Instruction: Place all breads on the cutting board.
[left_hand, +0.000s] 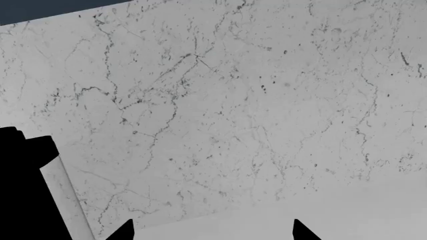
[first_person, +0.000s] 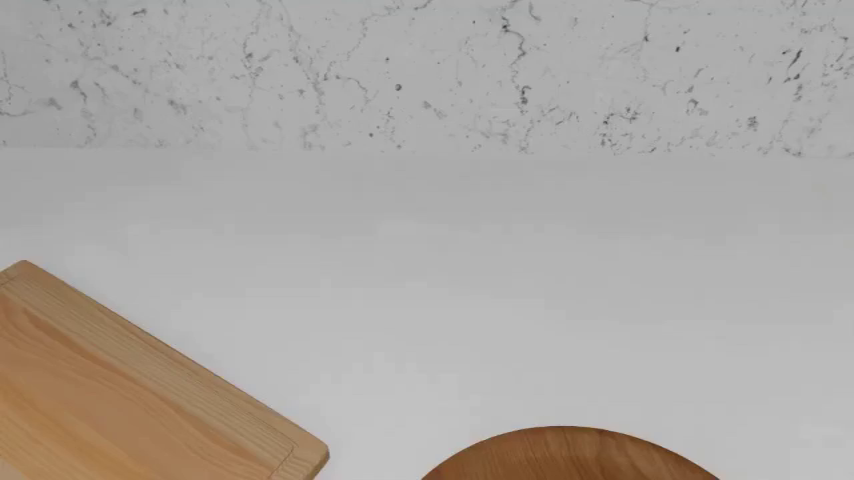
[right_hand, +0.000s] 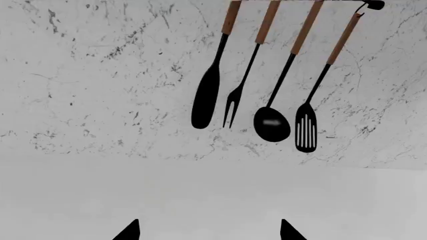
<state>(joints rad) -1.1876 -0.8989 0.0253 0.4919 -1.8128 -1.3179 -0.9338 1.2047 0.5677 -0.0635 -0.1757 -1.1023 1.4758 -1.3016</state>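
Note:
The cutting board (first_person: 107, 400), light pine wood with a grooved border, lies at the lower left of the head view, cut off by the frame edges. No breads show in any view. My left gripper (left_hand: 213, 232) is open, with only its two dark fingertips (left_hand: 123, 231) showing against the marble wall and white counter. Likewise open, my right gripper (right_hand: 209, 232) has its fingertips (right_hand: 130, 231) spread wide over bare white counter, nothing between them. Neither arm appears in the head view.
A round orange-brown wooden plate (first_person: 574, 455) peeks in at the bottom of the head view. Several black utensils with wooden handles (right_hand: 270, 80) hang on the marble wall facing my right wrist. A dark block and pale post (left_hand: 33, 190) stand beside my left gripper.

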